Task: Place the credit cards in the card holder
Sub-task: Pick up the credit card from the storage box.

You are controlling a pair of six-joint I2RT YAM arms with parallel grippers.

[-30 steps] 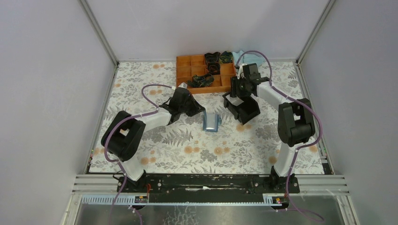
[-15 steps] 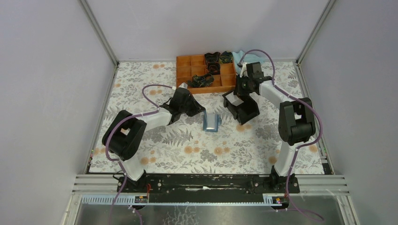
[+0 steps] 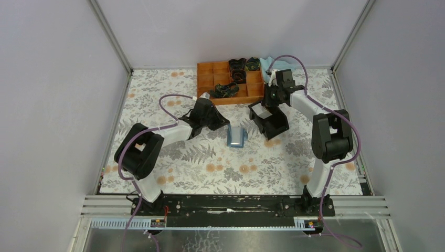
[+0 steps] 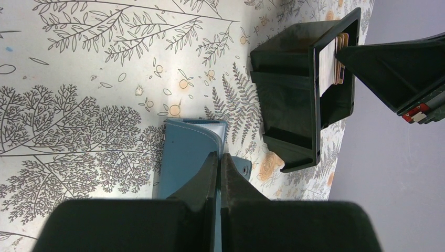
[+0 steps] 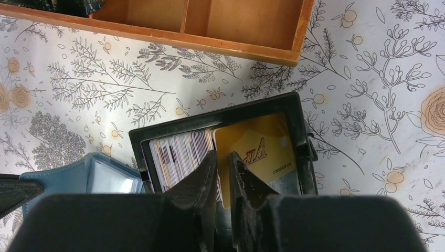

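The dark teal card holder [image 3: 236,137] lies open on the floral mat, its pale inside [image 5: 107,178] showing. My left gripper [image 4: 219,156] is shut on the edge of its blue flap [image 4: 186,152], by the small clasp tab [image 4: 242,168]. The credit cards [image 5: 178,155] stand packed in a black box [image 3: 273,123]. A tan-orange card [image 5: 262,152] leans at the right end of the stack. My right gripper [image 5: 223,155] reaches down into the box, and its jaws are pinched on that card's left edge.
An orange compartment tray [image 3: 210,79] with dark items in some cells stands behind the box, its wooden wall [image 5: 157,31] close to my right gripper. A light blue cloth [image 3: 266,60] lies at the back right corner. Frame rails border the mat.
My right gripper's jaws have closed from half open onto the tan-orange card in the black box, and the box has shifted slightly. The left gripper and card holder have not moved.
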